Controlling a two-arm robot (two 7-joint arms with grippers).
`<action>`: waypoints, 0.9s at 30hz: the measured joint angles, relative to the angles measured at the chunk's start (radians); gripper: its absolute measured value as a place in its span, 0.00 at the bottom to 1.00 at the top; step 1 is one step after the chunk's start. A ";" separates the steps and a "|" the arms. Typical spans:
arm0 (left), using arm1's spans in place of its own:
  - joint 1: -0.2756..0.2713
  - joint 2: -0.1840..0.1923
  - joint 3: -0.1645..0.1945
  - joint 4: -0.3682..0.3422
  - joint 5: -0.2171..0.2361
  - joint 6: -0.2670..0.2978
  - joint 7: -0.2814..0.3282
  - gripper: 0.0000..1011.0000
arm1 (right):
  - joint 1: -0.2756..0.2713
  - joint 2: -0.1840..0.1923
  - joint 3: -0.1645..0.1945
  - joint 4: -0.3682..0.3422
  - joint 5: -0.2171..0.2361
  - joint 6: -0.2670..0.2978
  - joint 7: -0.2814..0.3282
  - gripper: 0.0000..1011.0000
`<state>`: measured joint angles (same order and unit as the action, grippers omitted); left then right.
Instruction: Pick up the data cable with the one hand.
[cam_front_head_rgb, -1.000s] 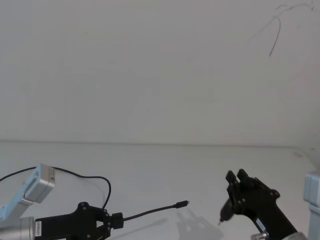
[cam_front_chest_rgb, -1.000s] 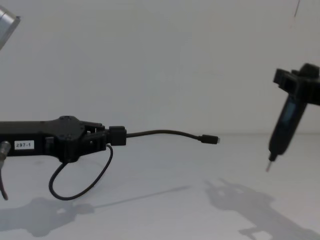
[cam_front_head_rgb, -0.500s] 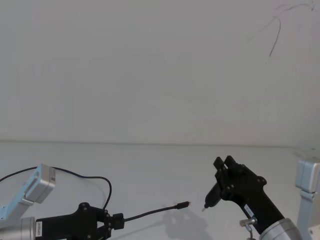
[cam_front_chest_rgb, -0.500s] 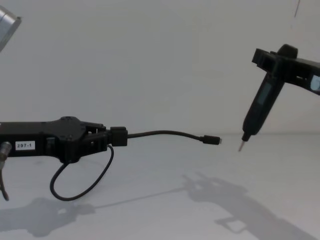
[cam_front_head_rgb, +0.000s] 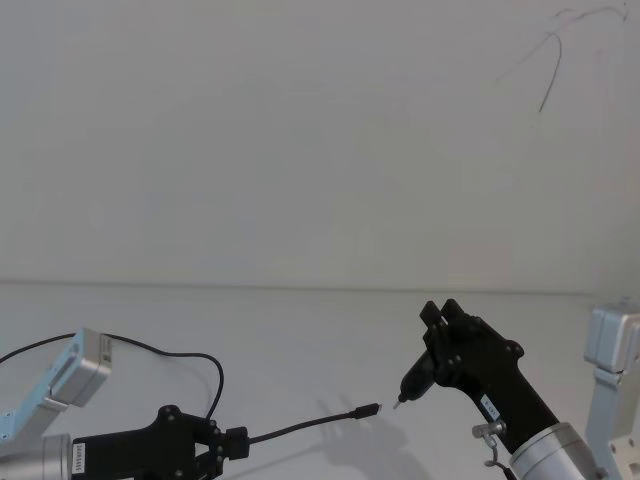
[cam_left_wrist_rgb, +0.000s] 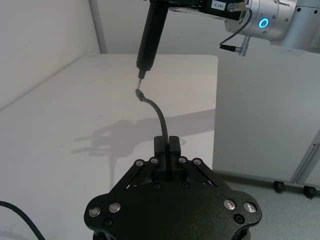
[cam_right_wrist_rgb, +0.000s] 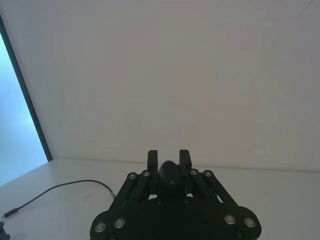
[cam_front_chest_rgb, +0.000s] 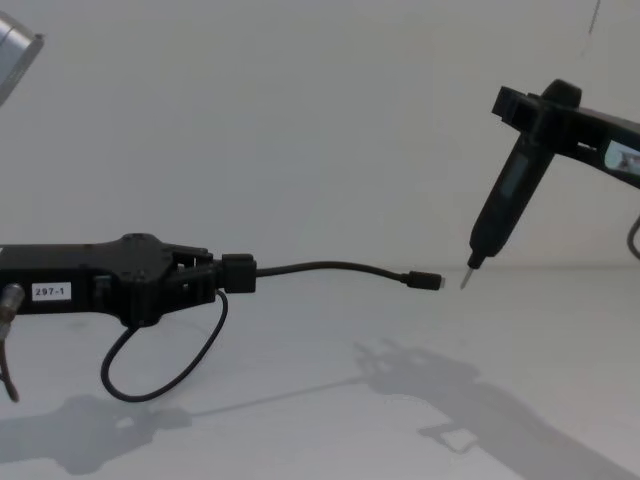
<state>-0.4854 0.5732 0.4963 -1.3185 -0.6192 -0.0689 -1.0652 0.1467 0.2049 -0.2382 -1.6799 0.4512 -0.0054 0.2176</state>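
Data cable (cam_front_chest_rgb: 330, 266) juts rightward from left claw (cam_front_chest_rgb: 222, 275); right claw (cam_front_chest_rgb: 533, 110) holds tool (cam_front_chest_rgb: 505, 205) beside its plug (cam_front_chest_rgb: 422, 280)

A small white label (cam_front_chest_rgb: 50, 291) on the side of the left tool (cam_front_chest_rgb: 236, 274) reads "297-1", while a second label (cam_front_chest_rgb: 625, 157) on the right tool (cam_front_chest_rgb: 538, 108) is too small to read.

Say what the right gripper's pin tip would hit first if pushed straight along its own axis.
Likely the tabletop, not the free plug of the data cable, held out by the left gripper. The pin-tipped tool in the right gripper aims down past the plug, though depth is unclear.
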 joint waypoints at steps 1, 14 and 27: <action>0.000 0.000 0.000 0.000 0.000 0.000 0.000 0.04 | 0.001 0.000 0.000 0.001 0.001 0.000 0.001 0.25; 0.000 0.000 0.000 0.000 0.000 0.000 -0.001 0.04 | 0.009 0.009 -0.002 0.006 0.047 0.014 0.035 0.25; 0.000 0.000 0.000 0.001 0.000 0.000 -0.001 0.04 | -0.006 0.033 -0.009 -0.010 0.085 0.029 0.065 0.25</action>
<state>-0.4857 0.5733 0.4962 -1.3180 -0.6190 -0.0687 -1.0660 0.1403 0.2375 -0.2467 -1.6903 0.5363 0.0234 0.2827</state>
